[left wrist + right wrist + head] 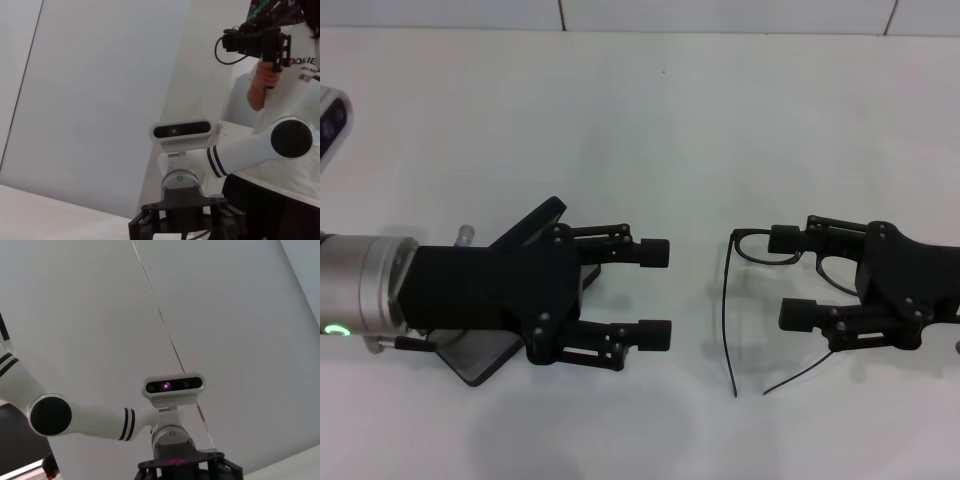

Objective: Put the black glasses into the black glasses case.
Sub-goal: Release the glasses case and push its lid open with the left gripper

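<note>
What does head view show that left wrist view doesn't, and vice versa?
Head view only: the black glasses on the white table, temples unfolded; the black glasses case lying open, mostly hidden under the left gripper, which hovers open above it; the right gripper, open, over the glasses' frame.

Left wrist view only: a person holding a black handheld device, the right arm's wrist camera and white arm link, a pale wall.

Both: the right gripper, seen head-on in the wrist view. The wrist view shows neither glasses nor case.
</note>
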Tool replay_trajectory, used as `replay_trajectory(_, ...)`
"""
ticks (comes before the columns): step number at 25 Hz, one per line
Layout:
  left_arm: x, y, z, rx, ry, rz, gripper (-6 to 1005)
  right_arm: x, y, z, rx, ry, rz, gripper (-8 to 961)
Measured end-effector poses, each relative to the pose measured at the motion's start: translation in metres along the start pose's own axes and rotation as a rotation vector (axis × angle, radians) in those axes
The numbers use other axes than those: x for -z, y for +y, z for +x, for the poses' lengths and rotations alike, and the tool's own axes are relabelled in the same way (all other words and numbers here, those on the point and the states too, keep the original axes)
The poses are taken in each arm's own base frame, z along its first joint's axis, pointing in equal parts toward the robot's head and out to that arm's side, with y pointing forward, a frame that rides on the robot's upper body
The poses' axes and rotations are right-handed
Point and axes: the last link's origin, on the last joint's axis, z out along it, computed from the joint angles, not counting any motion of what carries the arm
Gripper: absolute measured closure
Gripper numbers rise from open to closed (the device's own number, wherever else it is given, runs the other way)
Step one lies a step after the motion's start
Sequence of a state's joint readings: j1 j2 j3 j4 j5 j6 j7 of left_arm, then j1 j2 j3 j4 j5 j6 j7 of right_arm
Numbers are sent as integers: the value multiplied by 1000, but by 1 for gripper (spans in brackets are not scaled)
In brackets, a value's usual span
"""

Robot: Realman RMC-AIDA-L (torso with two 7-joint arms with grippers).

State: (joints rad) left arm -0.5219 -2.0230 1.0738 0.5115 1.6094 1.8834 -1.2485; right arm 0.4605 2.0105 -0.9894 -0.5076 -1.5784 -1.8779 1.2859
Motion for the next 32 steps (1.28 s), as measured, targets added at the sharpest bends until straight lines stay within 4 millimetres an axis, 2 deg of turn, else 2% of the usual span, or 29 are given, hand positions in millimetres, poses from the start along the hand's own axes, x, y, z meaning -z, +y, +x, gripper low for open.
replay_trajectory(14,7,-4,5,10,18,38,182,-5,-6,-5,19,7,9,85)
replay_trajectory(16,9,-7,13,23,43,63,182,1,-9,-3,18,16,46,85)
replay_trajectory(18,16,-16,45,38,56,110,182,12,-12,-1,14,28,93,86)
replay_trajectory(20,21,-18,68,55,26,134,182,26,-13,-1,6,25,145,86)
replay_trajectory(23,25,-18,111,88,-120,257,195,47,-11,2,-4,-8,221,86)
replay_trajectory(25,23,-17,125,99,-231,368,208,59,-7,3,-9,-41,269,86)
replay_trajectory(26,19,-19,129,116,-339,466,215,66,-4,5,-12,-64,300,86)
replay_trajectory(29,5,-24,125,150,-582,649,220,81,3,9,-13,-119,361,86)
replay_trajectory(32,-11,-32,110,180,-744,738,228,88,8,11,-15,-145,391,87)
